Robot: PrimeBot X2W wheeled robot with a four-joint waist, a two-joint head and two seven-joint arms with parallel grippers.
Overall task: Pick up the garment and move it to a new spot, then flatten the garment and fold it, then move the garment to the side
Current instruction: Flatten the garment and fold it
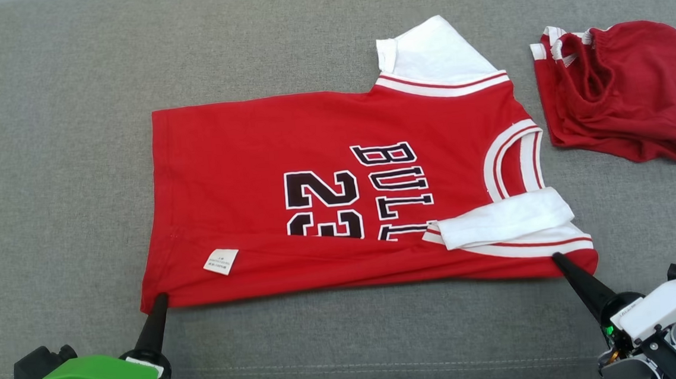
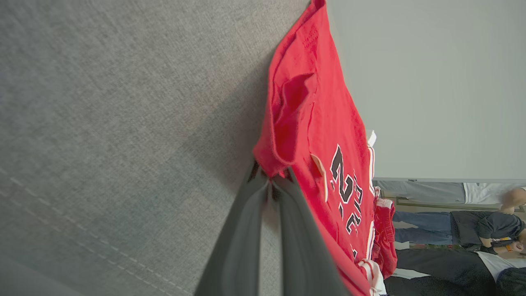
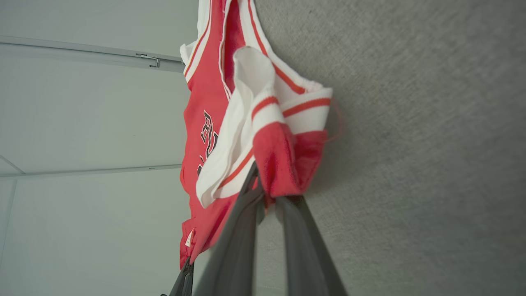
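Note:
A red jersey with white sleeves and black "BULLS 23" lettering lies spread on the grey sofa seat, its near long edge folded over so a white care label shows. My left gripper is shut on the jersey's near hem corner. My right gripper is shut on the near shoulder corner, beside the folded-in white sleeve. In the right wrist view the left gripper's fingers show at the jersey's far corner.
A crumpled pair of dark red shorts lies on the seat to the right of the jersey's collar. A seam runs across the cushion near the front edge. People are in the background of the left wrist view.

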